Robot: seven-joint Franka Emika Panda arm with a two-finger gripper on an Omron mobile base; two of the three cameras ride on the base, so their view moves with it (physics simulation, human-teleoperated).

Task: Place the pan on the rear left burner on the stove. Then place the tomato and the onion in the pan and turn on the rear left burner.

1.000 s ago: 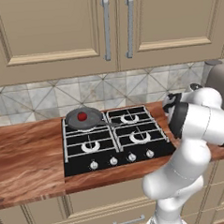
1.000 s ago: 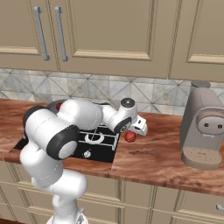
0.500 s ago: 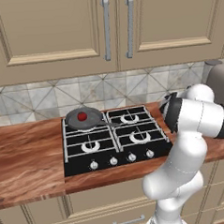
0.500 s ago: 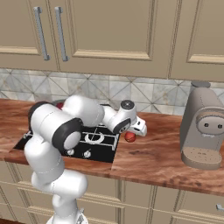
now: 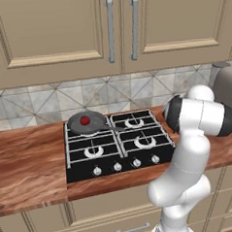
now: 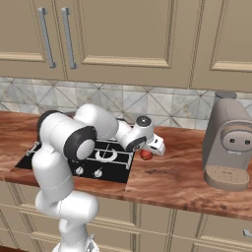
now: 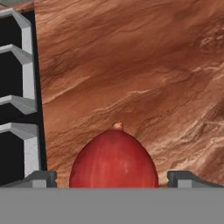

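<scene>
Lowered, the wide-open gripper (image 7: 113, 178) straddles the unheld onion (image 7: 113, 158), tip pointing away.

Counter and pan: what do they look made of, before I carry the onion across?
Counter: looks like polished wood, reddish-brown with swirling grain. Pan: looks like dark grey metal with a matte finish, though a coating can't be ruled out. Onion: smooth, glossy red skin.
</scene>
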